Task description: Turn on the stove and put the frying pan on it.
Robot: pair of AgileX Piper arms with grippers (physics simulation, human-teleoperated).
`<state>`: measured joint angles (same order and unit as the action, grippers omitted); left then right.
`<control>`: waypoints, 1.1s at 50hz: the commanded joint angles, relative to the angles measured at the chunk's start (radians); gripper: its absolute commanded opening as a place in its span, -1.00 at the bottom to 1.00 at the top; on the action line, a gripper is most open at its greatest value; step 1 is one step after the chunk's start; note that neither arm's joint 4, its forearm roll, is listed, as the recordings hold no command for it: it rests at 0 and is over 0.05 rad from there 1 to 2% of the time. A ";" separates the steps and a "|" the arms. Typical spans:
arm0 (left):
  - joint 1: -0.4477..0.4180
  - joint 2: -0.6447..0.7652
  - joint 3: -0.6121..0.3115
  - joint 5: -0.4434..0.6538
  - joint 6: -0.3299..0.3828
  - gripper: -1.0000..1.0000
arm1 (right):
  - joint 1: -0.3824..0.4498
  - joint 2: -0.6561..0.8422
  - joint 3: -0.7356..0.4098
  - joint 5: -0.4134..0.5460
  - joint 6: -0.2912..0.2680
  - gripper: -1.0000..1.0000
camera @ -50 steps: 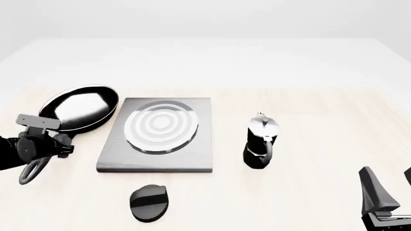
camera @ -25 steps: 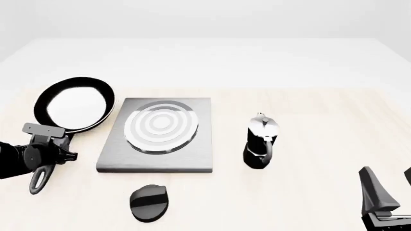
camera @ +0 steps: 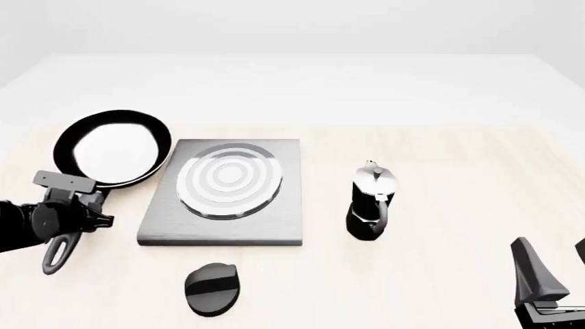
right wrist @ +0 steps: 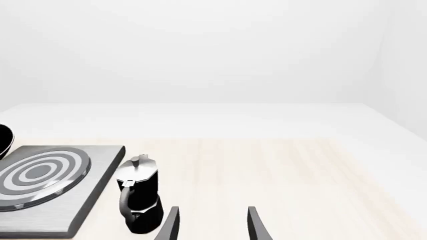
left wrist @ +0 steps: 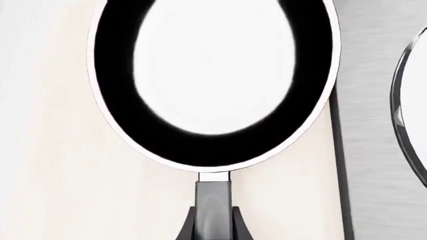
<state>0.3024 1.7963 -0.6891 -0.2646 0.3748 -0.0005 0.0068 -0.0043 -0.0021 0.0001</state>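
Note:
The frying pan (camera: 111, 147) is black with a glossy white-reflecting inside and a long black handle. My left gripper (camera: 78, 205) is shut on that handle, holding the pan just left of the stove, its rim overlapping the slab's left edge. In the left wrist view the pan (left wrist: 213, 85) fills the picture, with my fingers (left wrist: 235, 227) at either side of the handle. The stove (camera: 274, 205) is a grey slab with silver burner rings (camera: 229, 179). Its black oval knob (camera: 212, 289) lies in front of it. My right gripper (right wrist: 212, 227) is open and empty at the near right (camera: 549, 288).
A small black-and-silver moka pot (camera: 372, 202) stands upright to the right of the stove, between it and my right gripper; it also shows in the right wrist view (right wrist: 139, 200). The stove slab (left wrist: 373, 150) edges into the left wrist view.
The pan has levelled out from a tilt and shifted a little right toward the stove, still held by its handle. The right arm has not moved.

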 commanded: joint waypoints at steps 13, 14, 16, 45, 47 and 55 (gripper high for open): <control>-0.040 -0.165 0.009 0.060 0.003 -1.00 | 0.000 0.000 0.000 0.000 0.000 1.00; -0.041 -0.172 0.008 0.065 0.000 -1.00 | 0.000 0.000 0.000 0.000 0.000 1.00; -0.045 -0.185 0.007 0.074 -0.005 -1.00 | 0.000 0.000 0.000 0.000 0.000 1.00; -0.150 -0.416 0.062 0.197 -0.072 -1.00 | 0.000 0.000 0.000 0.000 0.000 1.00; -0.160 -0.435 0.068 0.207 -0.076 -1.00 | 0.000 0.000 0.000 0.000 0.000 1.00; -0.207 -0.477 0.090 0.228 -0.089 -1.00 | 0.000 0.000 0.000 0.000 0.000 1.00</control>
<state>0.1456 1.3952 -0.6042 -0.0609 0.2865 -0.0005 0.0068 -0.0043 -0.0021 0.0001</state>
